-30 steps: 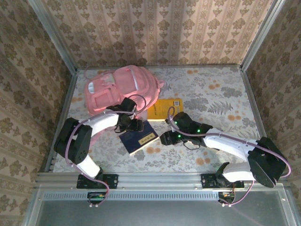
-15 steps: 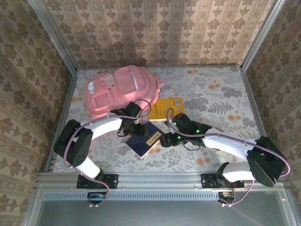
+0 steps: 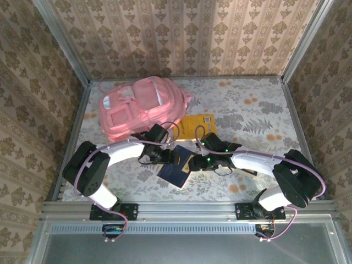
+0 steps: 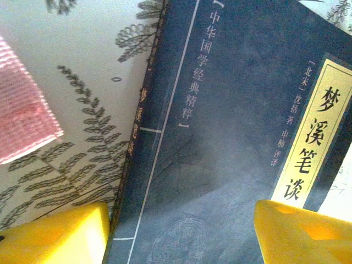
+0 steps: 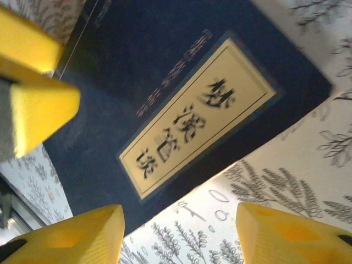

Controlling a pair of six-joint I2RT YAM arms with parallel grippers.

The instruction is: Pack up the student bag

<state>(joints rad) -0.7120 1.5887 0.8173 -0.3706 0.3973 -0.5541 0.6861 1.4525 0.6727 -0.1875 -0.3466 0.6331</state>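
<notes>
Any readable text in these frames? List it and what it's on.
"中华国学经典精粹", on the cover of the dark blue paperback book, left wrist view.
"梦溪笔谈", on the book's cream title panel; blurred in the right wrist view.
"[北宋] 沈括 著", beside the title; further small characters unclear.
"梦溪" on the spine; the rest too dim.
Yellow book by the pink fabric backpack: print too small to read.

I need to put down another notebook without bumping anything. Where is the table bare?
The right half of the floral table is bare, from the yellow book to the right wall. It is crowded centre-left: pink fabric backpack, dark blue book, and both arms meeting over it.
</notes>
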